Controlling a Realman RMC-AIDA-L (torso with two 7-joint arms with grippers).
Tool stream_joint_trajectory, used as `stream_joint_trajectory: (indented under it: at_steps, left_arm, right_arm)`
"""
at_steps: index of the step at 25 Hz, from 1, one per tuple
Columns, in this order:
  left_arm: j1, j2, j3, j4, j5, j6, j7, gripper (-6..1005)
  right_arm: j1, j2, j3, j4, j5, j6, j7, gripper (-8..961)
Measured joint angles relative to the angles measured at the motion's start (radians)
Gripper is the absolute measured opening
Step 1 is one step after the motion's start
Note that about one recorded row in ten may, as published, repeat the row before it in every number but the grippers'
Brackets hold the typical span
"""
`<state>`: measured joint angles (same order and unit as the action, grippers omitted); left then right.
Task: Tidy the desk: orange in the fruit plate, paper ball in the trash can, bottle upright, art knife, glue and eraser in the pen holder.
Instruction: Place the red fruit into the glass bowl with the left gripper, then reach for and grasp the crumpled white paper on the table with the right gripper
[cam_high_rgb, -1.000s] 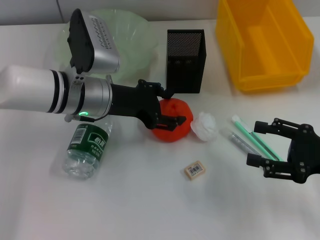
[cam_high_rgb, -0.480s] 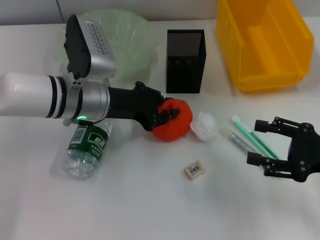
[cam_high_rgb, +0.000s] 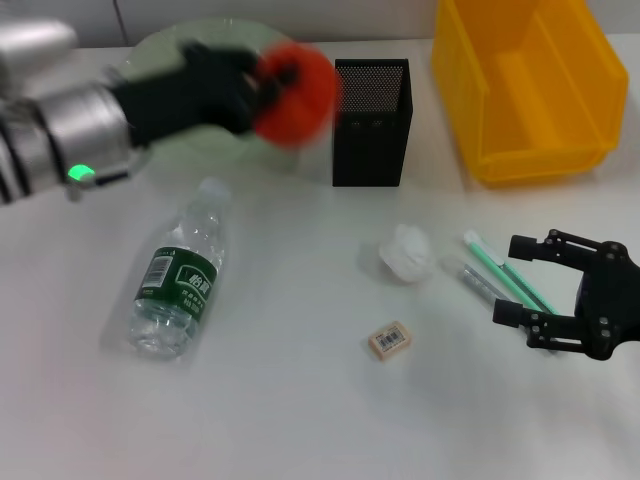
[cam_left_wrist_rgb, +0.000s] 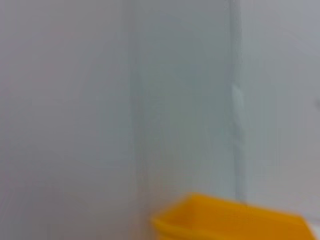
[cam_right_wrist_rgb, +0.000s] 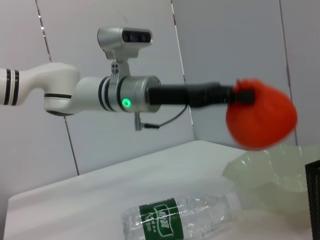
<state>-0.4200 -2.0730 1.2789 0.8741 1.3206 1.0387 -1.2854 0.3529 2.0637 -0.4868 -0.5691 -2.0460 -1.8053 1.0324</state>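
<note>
My left gripper (cam_high_rgb: 275, 75) is shut on the orange (cam_high_rgb: 305, 95) and holds it in the air over the near right rim of the fruit plate (cam_high_rgb: 170, 45), close to the pen holder (cam_high_rgb: 370, 120). In the right wrist view the orange (cam_right_wrist_rgb: 260, 120) hangs above the plate (cam_right_wrist_rgb: 270, 170). The bottle (cam_high_rgb: 180, 285) lies on its side at the left. The paper ball (cam_high_rgb: 407, 252) and the eraser (cam_high_rgb: 389, 340) sit mid-table. A slim green stick (cam_high_rgb: 500, 268) and a clear one (cam_high_rgb: 478, 280) lie side by side; which is the art knife and which the glue I cannot tell. My right gripper (cam_high_rgb: 510, 282) rests open beside them.
The yellow trash can (cam_high_rgb: 530, 80) stands at the back right, next to the pen holder; its rim (cam_left_wrist_rgb: 230, 220) shows in the left wrist view against a pale wall. The bottle (cam_right_wrist_rgb: 180, 217) lies in front of the plate in the right wrist view.
My left gripper closed on the orange at the table's middle, then lifted it up and back toward the fruit plate. The bottle now lies fully uncovered. The right arm has not moved.
</note>
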Motion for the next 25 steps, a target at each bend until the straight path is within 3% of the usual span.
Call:
stream_joint_trajectory:
  at_steps: [3,4,8,12,15,19,21,22,23,25]
  left_arm:
    - [-0.011,0.001,-0.039,-0.027,-0.069,-0.067,0.001,163]
    - [-0.039,0.0,-0.059,-0.065,-0.101,-0.166,-0.015,157]
    - [-0.095,0.0,-0.065,-0.152,-0.137,-0.251,-0.014,207]
    - [-0.128,0.0,-0.09,-0.21,-0.142,-0.275,-0.025,258]
    - [-0.123,0.001,-0.092,-0.201,-0.142,-0.266,-0.055,380]
    - [-0.088,0.015,-0.088,-0.15,-0.121,-0.163,-0.124,541]
    - [-0.053,0.024,-0.092,-0.109,-0.096,-0.059,-0.14,620]
    - [-0.009,0.041,-0.095,-0.062,-0.075,0.08,-0.138,659]
    - [-0.009,0.041,-0.095,-0.062,-0.075,0.08,-0.138,699]
    - [0.024,0.06,-0.097,-0.034,-0.051,0.213,-0.126,758]
  right_arm:
    - [0.005,0.004,0.0,0.003,0.001,0.0,0.0,783]
    - [0.01,0.009,0.001,0.003,0.002,0.0,0.0,782]
    - [0.014,0.013,-0.002,0.003,0.003,0.0,-0.004,777]
    - [0.014,0.013,-0.003,0.03,0.002,0.002,-0.009,773]
    - [0.015,0.013,0.0,0.037,0.003,0.003,-0.01,770]
    - [0.015,0.013,0.005,0.038,0.006,0.003,-0.01,766]
    - [0.014,0.013,0.009,0.037,0.009,0.003,-0.007,764]
    - [0.009,0.009,0.024,0.031,0.015,-0.004,0.005,763]
    - [0.009,0.009,0.024,0.031,0.015,-0.004,0.005,762]
    - [0.007,0.002,0.045,0.021,0.018,-0.009,0.025,760]
